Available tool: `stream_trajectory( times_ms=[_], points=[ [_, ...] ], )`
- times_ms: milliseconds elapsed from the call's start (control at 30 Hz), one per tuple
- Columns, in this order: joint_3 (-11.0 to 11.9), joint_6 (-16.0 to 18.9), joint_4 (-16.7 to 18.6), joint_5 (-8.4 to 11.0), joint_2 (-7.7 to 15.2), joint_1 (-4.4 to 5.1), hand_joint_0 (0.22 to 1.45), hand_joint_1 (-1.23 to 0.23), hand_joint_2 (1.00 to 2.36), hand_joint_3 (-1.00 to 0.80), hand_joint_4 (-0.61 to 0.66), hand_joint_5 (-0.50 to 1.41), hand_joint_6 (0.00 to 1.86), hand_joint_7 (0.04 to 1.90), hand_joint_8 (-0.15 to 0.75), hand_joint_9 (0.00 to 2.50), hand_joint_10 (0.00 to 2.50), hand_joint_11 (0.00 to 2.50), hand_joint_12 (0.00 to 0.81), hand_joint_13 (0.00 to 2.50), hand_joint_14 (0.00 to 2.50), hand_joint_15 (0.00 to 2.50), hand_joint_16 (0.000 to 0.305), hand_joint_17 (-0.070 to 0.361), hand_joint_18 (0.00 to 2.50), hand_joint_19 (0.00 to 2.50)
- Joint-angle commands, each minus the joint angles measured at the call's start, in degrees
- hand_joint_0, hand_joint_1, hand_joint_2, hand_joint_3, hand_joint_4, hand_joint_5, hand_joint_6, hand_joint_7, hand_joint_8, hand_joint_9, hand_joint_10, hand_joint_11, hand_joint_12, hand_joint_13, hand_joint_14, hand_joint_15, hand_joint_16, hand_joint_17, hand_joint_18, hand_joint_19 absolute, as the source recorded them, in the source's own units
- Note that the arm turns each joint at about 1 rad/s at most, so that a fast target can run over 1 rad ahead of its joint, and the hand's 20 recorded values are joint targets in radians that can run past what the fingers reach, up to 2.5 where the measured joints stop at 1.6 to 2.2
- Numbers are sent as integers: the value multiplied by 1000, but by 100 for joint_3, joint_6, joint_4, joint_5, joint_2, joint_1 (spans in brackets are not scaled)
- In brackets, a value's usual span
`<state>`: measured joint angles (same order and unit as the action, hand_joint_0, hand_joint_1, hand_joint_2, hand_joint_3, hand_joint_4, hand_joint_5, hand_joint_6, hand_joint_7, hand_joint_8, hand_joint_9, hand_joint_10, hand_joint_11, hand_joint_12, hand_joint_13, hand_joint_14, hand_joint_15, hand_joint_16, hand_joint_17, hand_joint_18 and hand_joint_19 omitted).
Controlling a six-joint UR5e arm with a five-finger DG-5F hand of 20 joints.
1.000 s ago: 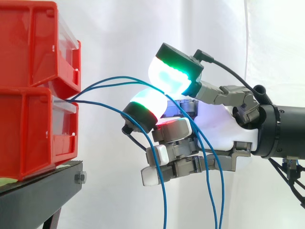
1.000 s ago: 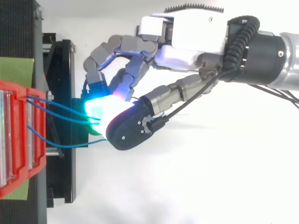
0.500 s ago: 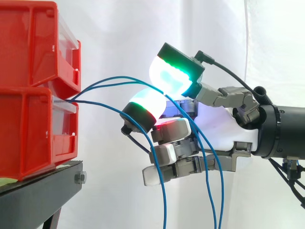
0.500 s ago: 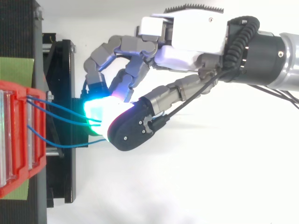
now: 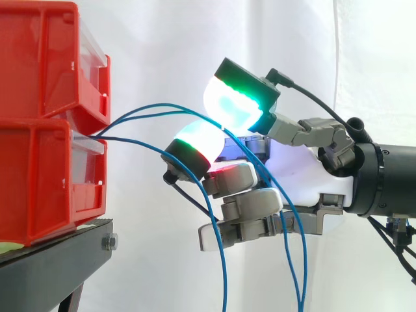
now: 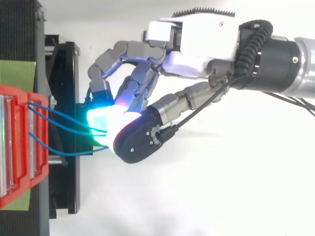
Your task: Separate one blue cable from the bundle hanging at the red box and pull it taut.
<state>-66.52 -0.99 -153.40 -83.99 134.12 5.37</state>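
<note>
Though slack, blue cables (image 5: 162,105) between fingertips (image 5: 231,104) of robot hand (image 5: 299,172).

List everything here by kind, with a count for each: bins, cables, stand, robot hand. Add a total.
Red bins: 2
Blue cables: 3
Black stand: 1
Hand: 1
Total: 7

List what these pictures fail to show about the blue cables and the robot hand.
- Lower ends of the blue cables: side view, cut off by the bottom edge.
- Whether the robot hand pinches one cable or two: both views, its glowing pads cover the contact.
- Cable anchoring inside the red bins: side view, bin walls hide it.
</note>
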Motion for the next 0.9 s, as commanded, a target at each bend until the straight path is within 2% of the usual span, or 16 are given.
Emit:
stream_trajectory(
  times_ms=[0,33,67,233,267,500,567,700,833,867],
  points=[
    [-2,3,3,5,0,7,637,-748,1000,-500,131,-214,914,976,326,1035,0,1456,311,1342,7,1504,48,107,764,624],
    [-2,3,3,5,0,7,638,-749,1000,-500,132,-214,914,975,328,1035,0,1455,309,1362,3,1552,48,107,772,641],
    [-2,3,3,5,0,7,638,-747,1000,-500,132,-214,915,966,328,1030,3,1456,304,1339,209,1570,47,106,822,699],
    [-2,3,3,14,0,16,642,-738,1000,-500,133,-213,916,968,328,1011,57,1481,316,1258,553,1532,46,103,885,812],
    [-2,3,3,14,0,16,644,-735,1000,-500,134,-212,916,968,329,1003,89,1477,320,1216,775,1472,45,102,897,860],
    [-2,3,-5,14,0,16,641,-735,1000,-500,139,-212,916,967,334,941,248,1411,329,1170,932,1473,45,101,926,912],
    [-2,3,-5,14,0,16,632,-732,1000,-500,138,-212,916,960,330,934,255,1407,322,1140,1109,1361,44,100,930,926],
    [-2,3,3,14,0,16,596,-708,1000,-500,139,-214,911,956,337,928,259,1391,328,1120,1153,1353,45,102,930,931],
    [-2,3,3,14,0,16,570,-681,1000,-500,144,-214,905,944,338,926,230,1398,336,1139,850,1382,48,107,887,884],
    [-2,3,3,14,0,16,570,-679,1000,-500,147,-214,903,943,338,926,217,1404,341,1165,585,1437,48,108,871,857]
  ],
)
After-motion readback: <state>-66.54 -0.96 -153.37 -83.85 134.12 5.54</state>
